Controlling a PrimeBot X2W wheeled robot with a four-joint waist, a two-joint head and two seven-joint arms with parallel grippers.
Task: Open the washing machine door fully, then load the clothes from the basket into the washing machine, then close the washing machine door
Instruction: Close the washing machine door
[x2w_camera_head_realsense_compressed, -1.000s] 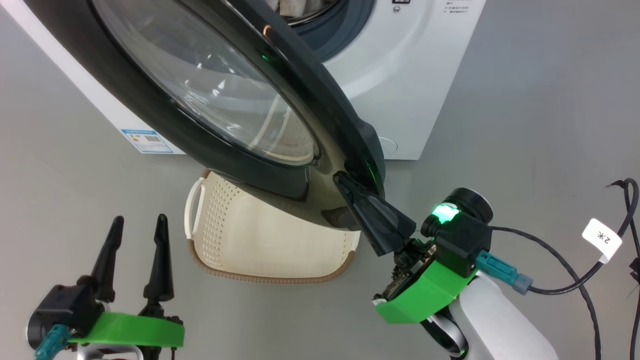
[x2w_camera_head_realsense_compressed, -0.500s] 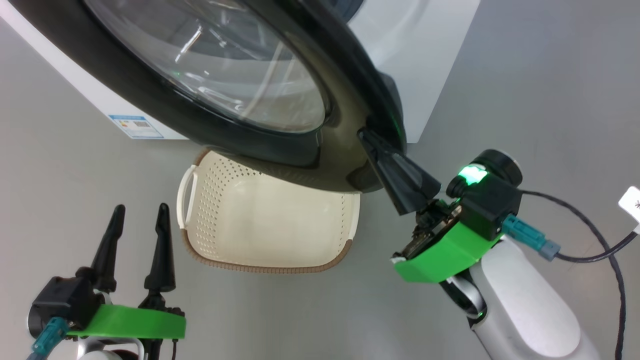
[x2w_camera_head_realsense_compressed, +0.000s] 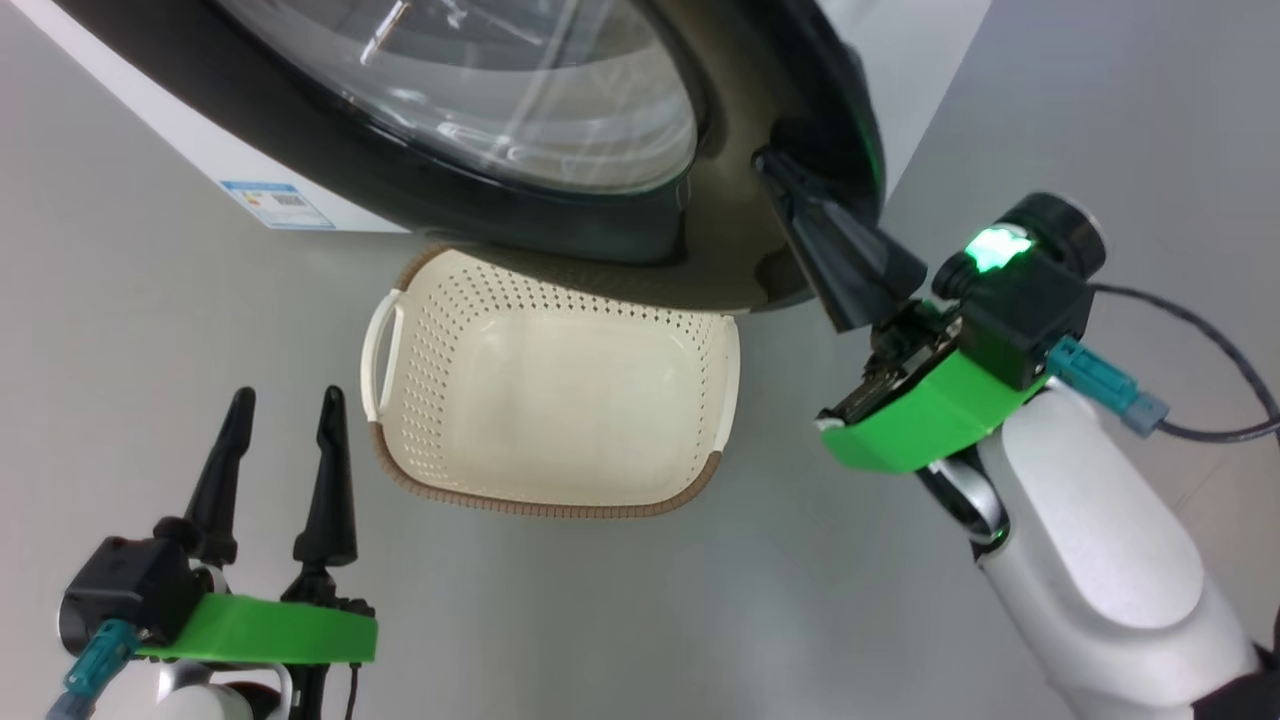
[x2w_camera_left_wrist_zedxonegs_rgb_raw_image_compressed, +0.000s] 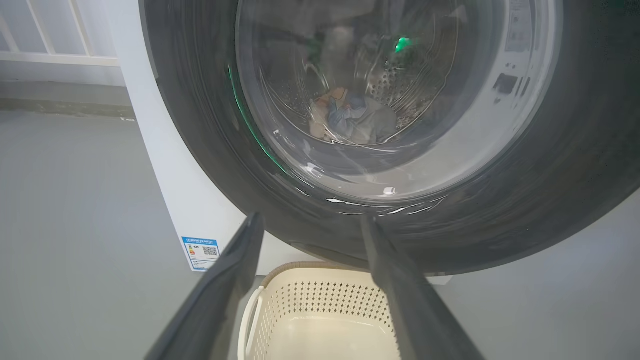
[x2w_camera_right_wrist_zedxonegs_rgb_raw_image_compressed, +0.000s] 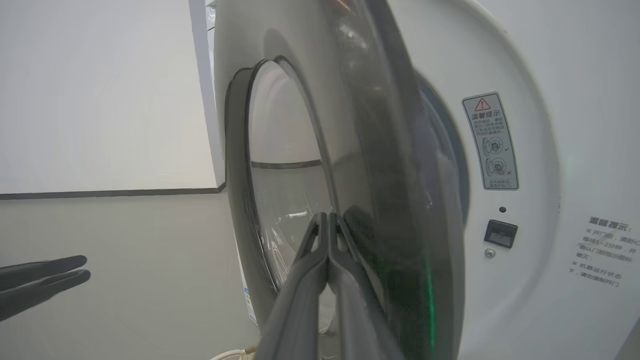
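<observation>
The glossy black washing machine door stands partly open, its free edge well away from the white washing machine. My right gripper is shut on nothing, its fingertips pressed against the door's outer face near its free edge. Through the door's glass, the clothes lie in the steel drum, bluish and cream. The cream basket sits on the floor below the door with nothing in it. My left gripper is open at the lower left, apart from the basket.
A blue label sticker marks the machine's lower corner. On its front are a latch slot and a warning sticker. A black cable trails from my right wrist. Grey floor lies around the basket.
The door has swung closer to the machine, with my shut right gripper following against it. More of the basket is uncovered. The head camera has shifted; the left gripper has held still.
</observation>
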